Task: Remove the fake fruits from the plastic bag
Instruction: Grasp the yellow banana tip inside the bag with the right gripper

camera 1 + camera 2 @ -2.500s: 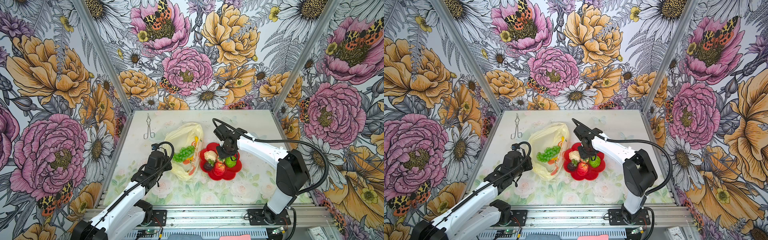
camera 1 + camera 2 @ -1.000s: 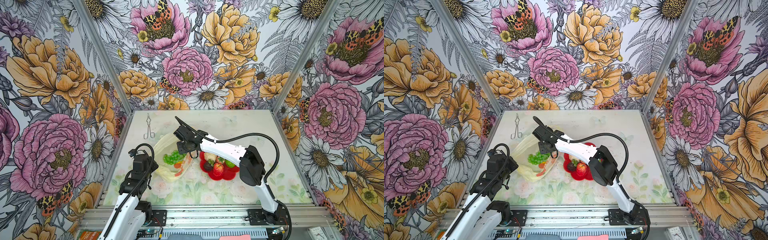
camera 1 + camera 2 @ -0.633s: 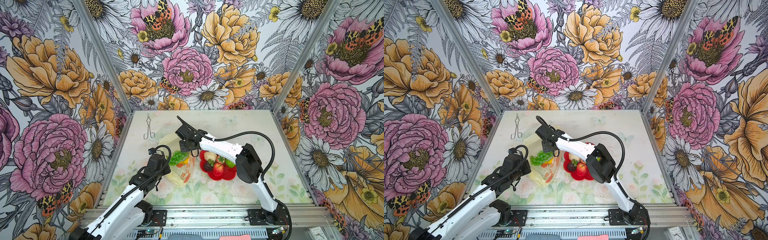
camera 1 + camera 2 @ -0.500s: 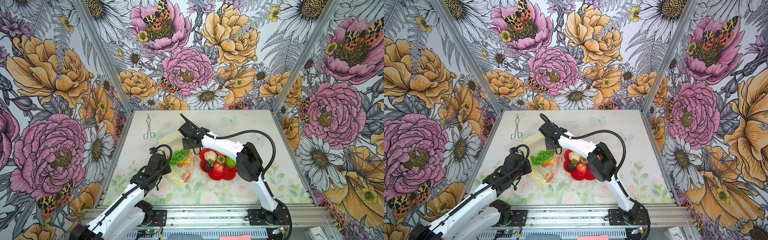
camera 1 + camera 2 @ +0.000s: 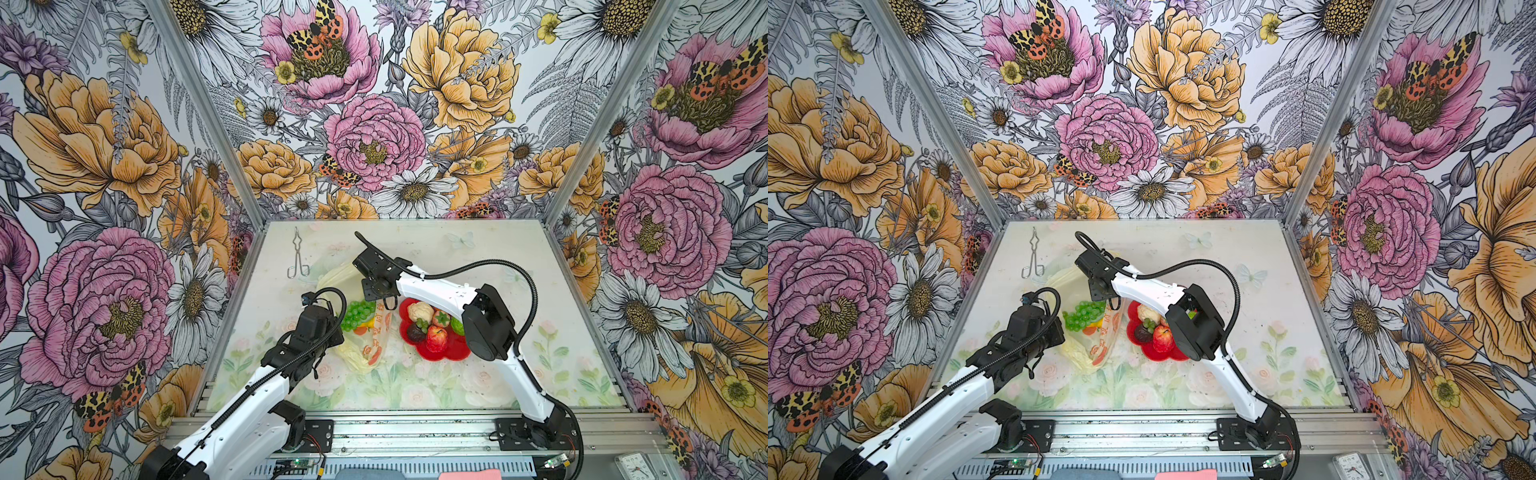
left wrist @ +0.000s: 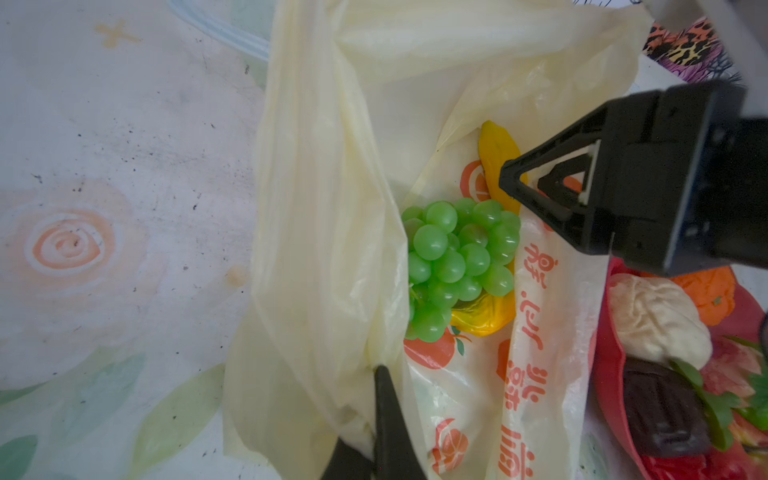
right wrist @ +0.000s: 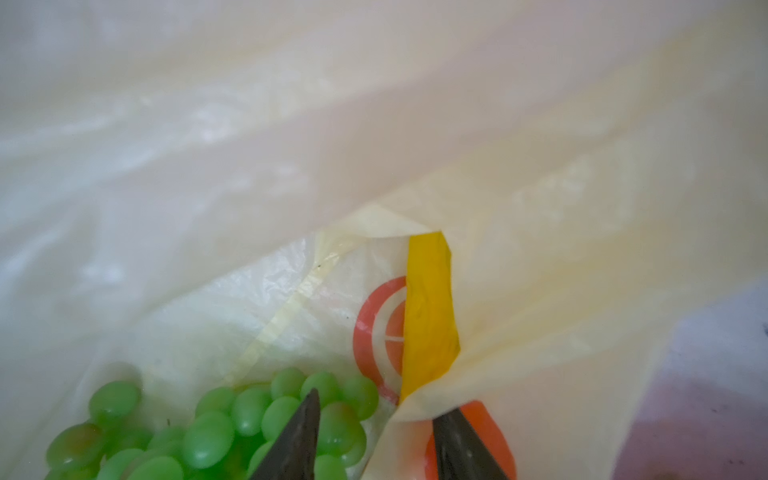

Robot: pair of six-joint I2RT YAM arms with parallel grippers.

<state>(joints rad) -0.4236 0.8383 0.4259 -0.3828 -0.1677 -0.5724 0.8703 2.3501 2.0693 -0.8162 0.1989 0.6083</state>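
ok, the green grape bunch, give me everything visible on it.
The green grape bunch is a tight cluster of glossy, slightly translucent plastic beads, apparently intact. It lies inside the open mouth of the plastic bag, resting on the yellow banana, with a bag fold against one side. The right gripper, jaws apart, has one fingertip over the bunch; contact is unclear. The left gripper pinches the bag beside it.
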